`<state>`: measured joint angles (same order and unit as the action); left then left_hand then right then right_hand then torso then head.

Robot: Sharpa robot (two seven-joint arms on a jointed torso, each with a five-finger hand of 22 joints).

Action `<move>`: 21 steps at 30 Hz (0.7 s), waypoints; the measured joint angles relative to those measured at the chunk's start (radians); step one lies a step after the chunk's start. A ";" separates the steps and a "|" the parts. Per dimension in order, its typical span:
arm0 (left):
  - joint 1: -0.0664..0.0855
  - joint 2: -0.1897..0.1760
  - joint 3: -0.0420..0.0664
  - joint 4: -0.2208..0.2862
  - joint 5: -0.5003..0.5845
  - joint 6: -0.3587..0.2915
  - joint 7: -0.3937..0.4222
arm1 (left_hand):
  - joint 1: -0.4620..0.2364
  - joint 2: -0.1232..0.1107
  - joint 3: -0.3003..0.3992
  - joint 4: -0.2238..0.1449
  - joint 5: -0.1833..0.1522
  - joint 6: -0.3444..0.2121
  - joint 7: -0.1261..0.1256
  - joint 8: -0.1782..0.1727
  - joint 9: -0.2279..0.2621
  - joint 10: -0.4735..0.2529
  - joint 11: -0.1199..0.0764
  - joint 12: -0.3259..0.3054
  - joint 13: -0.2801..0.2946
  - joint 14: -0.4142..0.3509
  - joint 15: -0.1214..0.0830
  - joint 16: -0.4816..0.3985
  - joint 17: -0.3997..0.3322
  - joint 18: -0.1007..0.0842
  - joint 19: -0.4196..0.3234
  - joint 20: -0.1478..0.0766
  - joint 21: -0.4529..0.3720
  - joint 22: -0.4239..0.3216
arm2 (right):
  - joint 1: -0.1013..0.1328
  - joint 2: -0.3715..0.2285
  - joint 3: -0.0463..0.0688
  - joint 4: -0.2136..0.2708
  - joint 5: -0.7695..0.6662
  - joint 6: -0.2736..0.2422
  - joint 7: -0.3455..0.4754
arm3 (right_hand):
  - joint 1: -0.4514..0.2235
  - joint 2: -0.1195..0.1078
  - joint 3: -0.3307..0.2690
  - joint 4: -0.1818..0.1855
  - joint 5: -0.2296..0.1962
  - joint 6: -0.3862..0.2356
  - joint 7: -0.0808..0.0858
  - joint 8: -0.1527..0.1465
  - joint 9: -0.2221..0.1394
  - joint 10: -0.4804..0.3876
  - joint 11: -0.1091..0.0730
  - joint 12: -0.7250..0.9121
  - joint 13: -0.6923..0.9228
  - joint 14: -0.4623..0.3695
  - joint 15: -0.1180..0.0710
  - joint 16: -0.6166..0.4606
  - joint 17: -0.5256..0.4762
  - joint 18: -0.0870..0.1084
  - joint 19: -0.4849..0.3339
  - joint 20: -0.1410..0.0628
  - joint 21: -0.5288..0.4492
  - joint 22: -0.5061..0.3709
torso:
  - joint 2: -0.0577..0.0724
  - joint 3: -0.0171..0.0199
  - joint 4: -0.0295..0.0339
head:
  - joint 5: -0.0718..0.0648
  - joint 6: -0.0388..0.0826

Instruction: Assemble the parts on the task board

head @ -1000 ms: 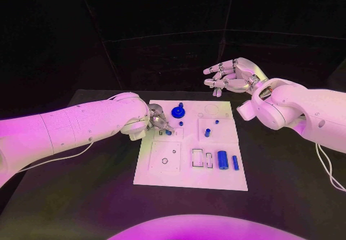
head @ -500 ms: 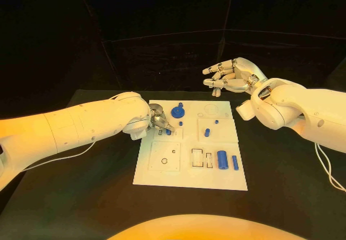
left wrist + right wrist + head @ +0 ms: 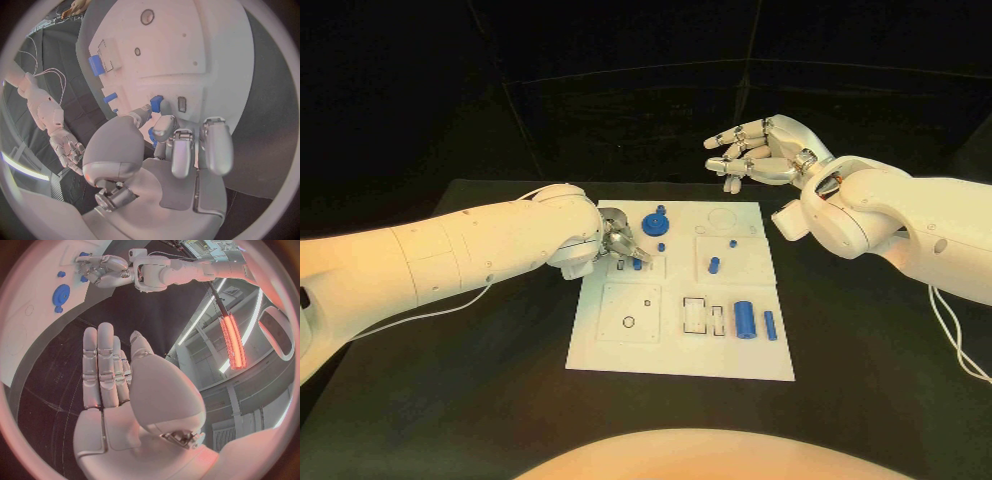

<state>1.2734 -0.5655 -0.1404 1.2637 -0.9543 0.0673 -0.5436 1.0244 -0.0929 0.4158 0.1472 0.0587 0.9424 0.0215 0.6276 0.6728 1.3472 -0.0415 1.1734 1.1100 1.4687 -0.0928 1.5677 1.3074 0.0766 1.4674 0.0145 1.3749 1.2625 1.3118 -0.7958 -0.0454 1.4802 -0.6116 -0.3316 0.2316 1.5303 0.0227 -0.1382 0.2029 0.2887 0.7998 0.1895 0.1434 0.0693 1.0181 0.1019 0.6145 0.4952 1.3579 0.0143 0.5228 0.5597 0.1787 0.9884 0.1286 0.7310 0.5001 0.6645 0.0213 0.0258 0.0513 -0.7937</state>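
Observation:
The white task board point(image 3: 678, 345) lies in the middle of the table. My left hand point(image 3: 619, 243) is low over the board's far left part and pinches a small blue part point(image 3: 638, 263) between thumb and a finger. The left wrist view shows that blue part point(image 3: 156, 104) at the fingertips point(image 3: 164, 126), right on the board point(image 3: 200, 45) beside a small slot. My right hand point(image 3: 759, 150) is raised beyond the board's far right corner, fingers apart and empty. In the right wrist view its fingers point(image 3: 103, 365) are stretched out straight.
On the board there are a round blue gear-like part point(image 3: 656, 221), a short blue peg point(image 3: 714, 265), a thick blue cylinder point(image 3: 746, 318) and a thin blue bar point(image 3: 770, 325). Black table point(image 3: 459, 380) surrounds the board.

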 measured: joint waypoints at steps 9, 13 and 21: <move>0.000 -0.006 0.000 -0.005 -0.006 -0.012 -0.001 | -0.069 -0.015 -0.146 0.074 -0.006 -0.004 0.004 0.012 0.005 0.000 0.000 0.004 0.000 -0.004 -0.004 0.000 0.000 0.000 0.000 0.000 0.000 0.000 | 0.000 0.001 0.000 0.000 0.000 0.002 0.000 | 0.000 0.000 -0.007 -0.001 0.000 0.000 0.000 0.000 0.000 -0.004 -0.004 0.005 0.000 0.000 0.000 -0.006 0.003 0.000 0.000 0.000 -0.004 -0.002 | 0.000 -0.0005 0.0003 | 0.000 0.000; 0.000 -0.017 0.000 0.002 -0.008 -0.022 -0.001 | -0.076 -0.021 -0.202 0.108 -0.008 -0.004 0.004 0.016 0.005 0.000 0.000 0.004 0.000 -0.004 -0.004 0.000 0.000 0.000 -0.004 -0.004 0.000 0.000 | 0.000 0.001 0.000 -0.001 0.000 0.003 0.000 | 0.000 0.000 -0.007 -0.001 0.000 0.000 0.000 0.004 0.000 -0.007 0.000 0.005 -0.001 0.000 0.000 -0.006 0.003 0.000 0.000 0.000 -0.004 -0.002 | 0.000 -0.0008 0.0003 | 0.000 0.000; -0.001 -0.044 0.005 0.034 -0.009 -0.048 0.004 | -0.080 -0.017 -0.270 0.142 -0.008 -0.010 0.002 0.016 0.006 -0.004 -0.003 0.004 -0.008 0.000 -0.007 0.000 0.000 0.000 0.000 -0.007 -0.004 -0.008 | 0.000 0.000 0.000 -0.004 0.000 0.004 0.000 | 0.000 0.000 -0.007 -0.001 0.000 0.000 0.000 0.004 0.000 -0.007 0.000 0.005 -0.001 0.000 0.000 -0.006 0.003 0.000 0.000 0.000 -0.004 -0.003 | -0.001 -0.0016 0.0003 | -0.005 0.001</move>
<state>1.2724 -0.6091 -0.1356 1.2973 -0.9636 0.0191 -0.5396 0.9442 -0.1100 0.1463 0.2896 0.0504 0.9320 0.0233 0.6433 0.6792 1.3435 -0.0449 1.1774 1.1022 1.4686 -0.0999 1.5677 1.3074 0.0766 1.4670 0.0075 1.3706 1.2541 1.3119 -0.7955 -0.0454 1.4760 -0.6116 -0.3277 0.2318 1.5303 0.0227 -0.1450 0.2020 0.2886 0.7998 0.1894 0.1472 0.0693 1.0108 0.1018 0.6194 0.4944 1.3579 0.0143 0.5167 0.5631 0.1787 0.9884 0.1286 0.7269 0.4975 0.6638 0.0197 0.0261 0.0463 -0.7926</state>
